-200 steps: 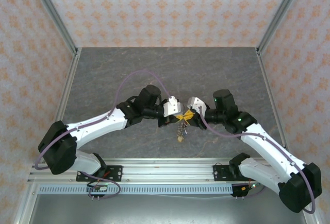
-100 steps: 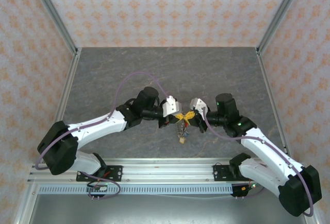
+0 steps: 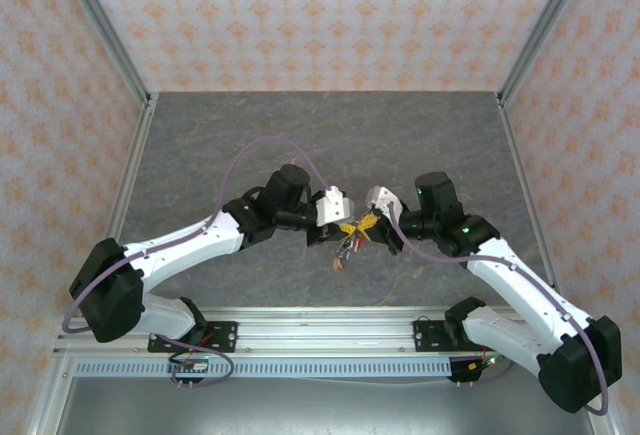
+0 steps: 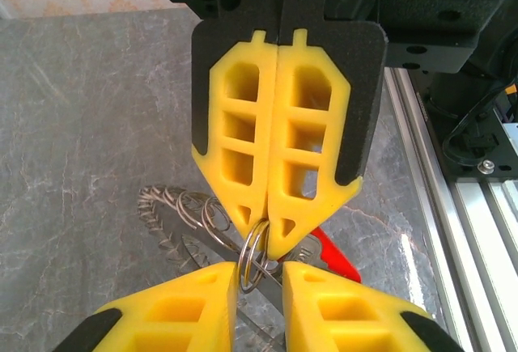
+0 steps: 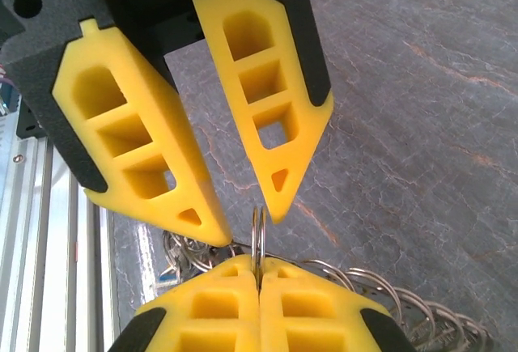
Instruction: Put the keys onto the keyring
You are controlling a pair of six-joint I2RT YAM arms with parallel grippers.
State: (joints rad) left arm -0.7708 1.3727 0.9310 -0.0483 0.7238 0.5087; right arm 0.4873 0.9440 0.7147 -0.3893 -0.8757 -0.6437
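My right gripper [image 5: 259,265] is pinching here, pads pressed flat together on a thin split ring [image 5: 258,226] that is standing edge-on out of the fingertips. Coming at it tip to tip, my left gripper [image 4: 260,271] is sitting slightly spread, its yellow fingers [image 5: 133,146] parted and that same split ring poking into the gap between them. Whether either pad is actually touching the wire I cannot tell. Moving outward from the pinch, the keyring [image 4: 182,206] is showing just beside the closed tips, its coil-like rim fanning away to one side in a row of grey loops, and a few more thin wire loops are crowding in where it is meeting the split ring; how they are linked I cannot make out. On the other side of the tips a red key [image 4: 330,251] is peeking out from under my right finger. From above, the keys [image 3: 344,247] are trailing in a small bunch from the meeting point toward my bases – hanging or resting, I cannot say. Both arms are reaching in from either side, joining over the near middle of the grey marbled table [image 3: 250,135], with the aluminium rail [image 4: 477,231] running along its near edge.
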